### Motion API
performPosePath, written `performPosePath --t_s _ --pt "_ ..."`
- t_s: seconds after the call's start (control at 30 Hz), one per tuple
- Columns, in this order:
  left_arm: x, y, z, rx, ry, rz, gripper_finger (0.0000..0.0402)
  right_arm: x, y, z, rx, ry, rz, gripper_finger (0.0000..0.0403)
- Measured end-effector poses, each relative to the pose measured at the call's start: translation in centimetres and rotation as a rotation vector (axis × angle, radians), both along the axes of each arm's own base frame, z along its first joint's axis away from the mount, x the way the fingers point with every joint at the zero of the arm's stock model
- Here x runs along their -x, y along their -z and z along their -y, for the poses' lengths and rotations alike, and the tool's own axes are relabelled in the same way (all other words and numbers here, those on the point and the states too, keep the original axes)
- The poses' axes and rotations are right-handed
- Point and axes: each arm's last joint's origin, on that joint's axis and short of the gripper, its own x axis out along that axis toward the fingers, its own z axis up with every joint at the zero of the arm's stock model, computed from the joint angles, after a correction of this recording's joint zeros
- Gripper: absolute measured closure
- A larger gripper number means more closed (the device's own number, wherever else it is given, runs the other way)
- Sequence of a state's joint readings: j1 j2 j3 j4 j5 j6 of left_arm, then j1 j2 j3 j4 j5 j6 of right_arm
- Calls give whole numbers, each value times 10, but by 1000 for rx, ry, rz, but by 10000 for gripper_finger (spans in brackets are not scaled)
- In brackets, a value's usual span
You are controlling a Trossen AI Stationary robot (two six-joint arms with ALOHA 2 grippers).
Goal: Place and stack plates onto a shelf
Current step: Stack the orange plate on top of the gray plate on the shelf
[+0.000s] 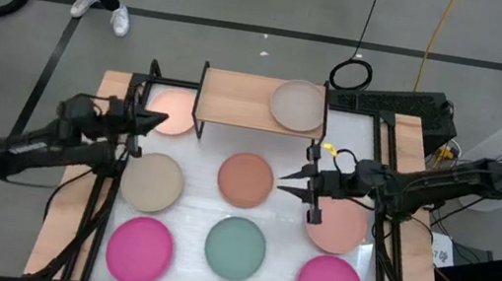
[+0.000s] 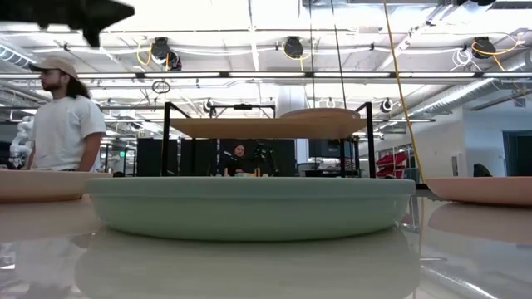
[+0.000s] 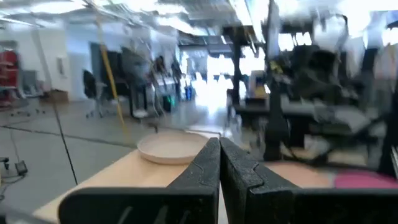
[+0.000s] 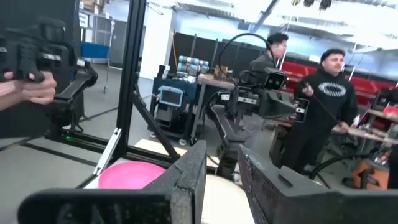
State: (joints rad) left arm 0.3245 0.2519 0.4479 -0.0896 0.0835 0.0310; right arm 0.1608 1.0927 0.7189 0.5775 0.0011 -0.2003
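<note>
One beige plate (image 1: 297,105) sits on the shelf's (image 1: 237,101) right end; the other seven plates lie on the white surface (image 1: 200,178) below. Left gripper (image 1: 156,123), jaws clenched & empty, hangs by the shelf's left legs above the salmon plate (image 1: 176,109). Lifting it straight up clears the shelf edge and legs. Right gripper (image 1: 285,184), jaws a little apart, holds nothing beside the terracotta plate (image 1: 245,179); a shallow rim pinch could let it slip

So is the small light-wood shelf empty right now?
No. One round beige plate lies flat on the small light-wood shelf, at its right end; the rest is bare.
</note>
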Motion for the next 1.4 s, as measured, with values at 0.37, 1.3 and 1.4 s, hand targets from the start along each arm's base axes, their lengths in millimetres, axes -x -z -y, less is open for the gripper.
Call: performPosePath --t_s 0.37,1.3,1.4 --pt "-131 -29 23 -193 138 -716 398 13 -1 3 32 40 -83 324" --pt "-244 133 91 -488 351 -1423 232 30 -5 4 -5 39 -136 324" --pt "-249 145 86 -478 342 -1449 230 30 -5 4 -4 39 -138 324"
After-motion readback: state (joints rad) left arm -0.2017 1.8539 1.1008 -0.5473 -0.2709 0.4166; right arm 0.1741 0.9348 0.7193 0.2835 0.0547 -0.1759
